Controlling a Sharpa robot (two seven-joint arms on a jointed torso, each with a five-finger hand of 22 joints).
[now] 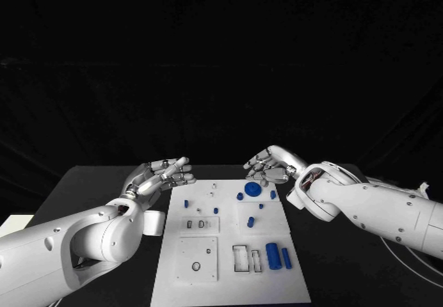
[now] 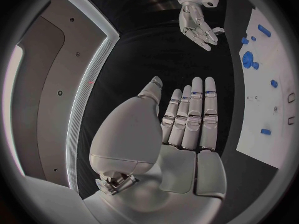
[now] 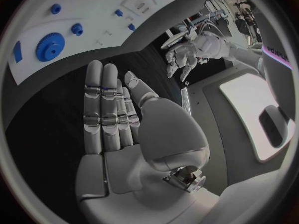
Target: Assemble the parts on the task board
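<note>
Right now, my hands: both are hovering above the far end of the task board, holding nothing.
Left robot hand (image 1: 164, 174): it is floating over the bench just beside the board's far left corner, palm empty, fingers extended side by side and slightly apart, as my left wrist view (image 2: 187, 129) is showing.
Right robot hand (image 1: 269, 165): it is hanging over the board's far right corner, fingers loosely bent in the head view and straight and empty in the right wrist view (image 3: 115, 119).
Task board (image 1: 231, 281): the white plate is lying flat on the black bench (image 1: 88, 192), its long axis running from me toward the far edge.
Blue gear (image 1: 253, 188): this round part is sitting flat near the far end of the board, close under my right robot hand; also showing at (image 3: 50, 47).
Large blue cylinder (image 1: 273, 254): it is lying on its side on the near right part of the board, long axis pointing away from me, parallel to the board's length.
Slim blue pin (image 1: 286, 258): it is lying just beside the cylinder, on its right, pointing the same way.
Rectangular slots (image 1: 248, 258): two outlined recesses are lying left of the cylinder; I cannot tell whether anything is seated in them.
Small blue parts (image 1: 250, 222): several are scattered over the board's middle and far half, apart from one another.
</note>
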